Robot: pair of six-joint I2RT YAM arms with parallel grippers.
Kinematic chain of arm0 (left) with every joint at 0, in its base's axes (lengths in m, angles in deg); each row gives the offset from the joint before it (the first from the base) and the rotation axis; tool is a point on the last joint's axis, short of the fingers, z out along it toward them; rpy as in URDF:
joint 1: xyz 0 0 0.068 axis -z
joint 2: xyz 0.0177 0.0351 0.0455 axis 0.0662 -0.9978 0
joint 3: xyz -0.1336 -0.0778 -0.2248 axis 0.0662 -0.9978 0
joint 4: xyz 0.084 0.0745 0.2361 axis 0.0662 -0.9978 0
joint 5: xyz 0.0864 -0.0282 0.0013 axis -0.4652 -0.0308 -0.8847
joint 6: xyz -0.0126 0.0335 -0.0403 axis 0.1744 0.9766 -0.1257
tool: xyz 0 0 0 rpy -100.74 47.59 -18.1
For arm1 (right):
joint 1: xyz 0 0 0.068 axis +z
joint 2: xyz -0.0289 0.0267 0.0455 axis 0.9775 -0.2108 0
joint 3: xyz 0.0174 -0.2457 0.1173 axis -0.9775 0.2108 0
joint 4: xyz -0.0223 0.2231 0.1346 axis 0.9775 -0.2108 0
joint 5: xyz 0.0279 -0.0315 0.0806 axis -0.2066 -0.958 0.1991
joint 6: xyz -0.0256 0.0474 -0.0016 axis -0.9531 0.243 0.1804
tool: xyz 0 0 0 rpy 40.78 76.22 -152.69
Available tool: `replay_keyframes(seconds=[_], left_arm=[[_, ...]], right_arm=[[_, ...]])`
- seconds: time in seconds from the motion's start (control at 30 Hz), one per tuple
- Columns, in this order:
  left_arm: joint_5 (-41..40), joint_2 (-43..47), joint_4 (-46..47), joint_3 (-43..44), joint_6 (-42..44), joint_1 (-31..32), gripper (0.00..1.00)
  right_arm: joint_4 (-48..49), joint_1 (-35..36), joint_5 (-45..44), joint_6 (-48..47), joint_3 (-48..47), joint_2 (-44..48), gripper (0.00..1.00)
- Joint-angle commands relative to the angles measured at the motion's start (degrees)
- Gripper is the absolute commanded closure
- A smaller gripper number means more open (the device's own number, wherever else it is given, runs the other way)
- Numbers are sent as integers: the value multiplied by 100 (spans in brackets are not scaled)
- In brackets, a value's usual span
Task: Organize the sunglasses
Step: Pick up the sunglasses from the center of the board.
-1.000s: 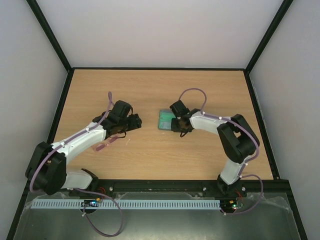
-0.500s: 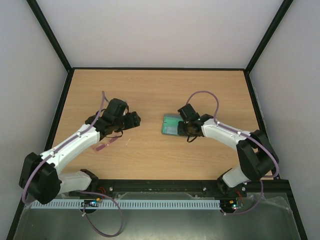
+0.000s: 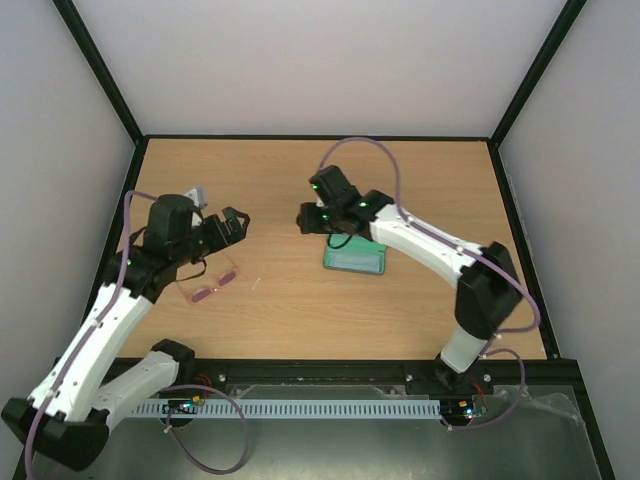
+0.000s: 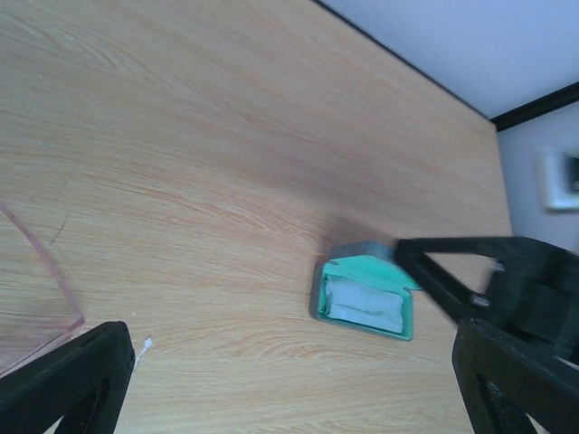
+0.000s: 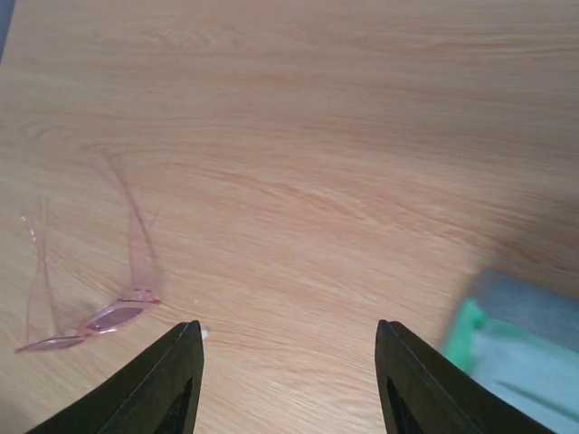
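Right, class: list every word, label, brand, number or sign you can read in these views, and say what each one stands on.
None: no text can be read in any view.
The sunglasses, the open case and the wooden table show no print, logo or number.

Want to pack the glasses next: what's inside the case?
Inside the open case, only a pale cloth shows; anything beneath it is covered. The sunglasses lie outside.
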Motion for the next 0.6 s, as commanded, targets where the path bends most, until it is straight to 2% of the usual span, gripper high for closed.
replay_keyframes(seconds=[0.0,0.23,0.4,0.57], left_arm=[[233,595,-423,71,-142,-62,1],[218,1161,-546,9,-130,-71,1],[264,1462,-669,-27,-123,-71,1],[442,1696,-774,5,-145,-71,1]], right_arm=[[-466,370,89,-14,-830,-927,45],[-714,950,85,77,-2235,-2345,38],[-931,1315,-21,133,-3195,-3152,38],[-993,1390,-261,130,-3740,-3819,39]])
